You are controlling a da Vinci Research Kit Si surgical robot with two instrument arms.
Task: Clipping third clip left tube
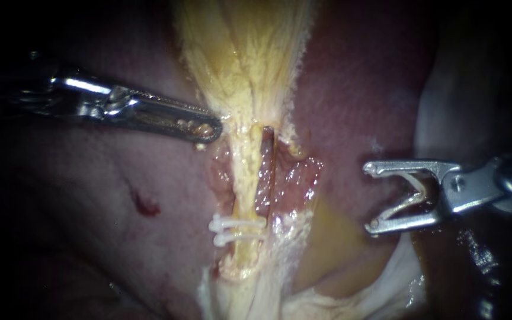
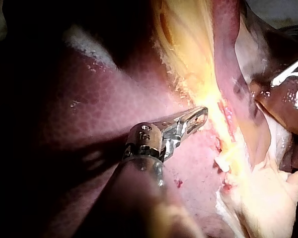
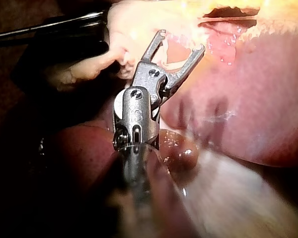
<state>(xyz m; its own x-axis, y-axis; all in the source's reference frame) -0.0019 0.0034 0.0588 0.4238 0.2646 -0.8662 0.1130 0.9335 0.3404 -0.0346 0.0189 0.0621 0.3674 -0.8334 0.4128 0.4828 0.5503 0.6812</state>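
Left tube [image 1: 245, 178]: pale yellow, it runs down from the gallbladder [image 1: 244, 53] through the middle of the endoscope view, laid bare over the liver [image 1: 90, 195].
Clips on it: two white clips [image 1: 227, 224] sit crosswise and close together, low on the tube. The stretch above them is bare, which looks like the room left for the next one.
Right tube [image 1: 268, 163]: darker and reddish, it lies just beside the left tube with a narrow gap between them.
Right instrument [image 1: 370, 198]: it is well apart from the tube, over the liver. Its jaws are spread wide with the third clip [image 1: 415, 198] seated between them, touching both. The mouth faces the tube, probably so it can slide straight across it.
Left instrument [image 1: 213, 128]: its jaws lie together, with the tip against the gallbladder's edge above the tube, likely to hold the tube taut and exposed.
Hard to make out: whether that tip pinches a shred of tissue, and what lies behind the tube. Both shafts fade into the dark. The tube's lower end is lost in pale tissue [image 1: 250, 296].
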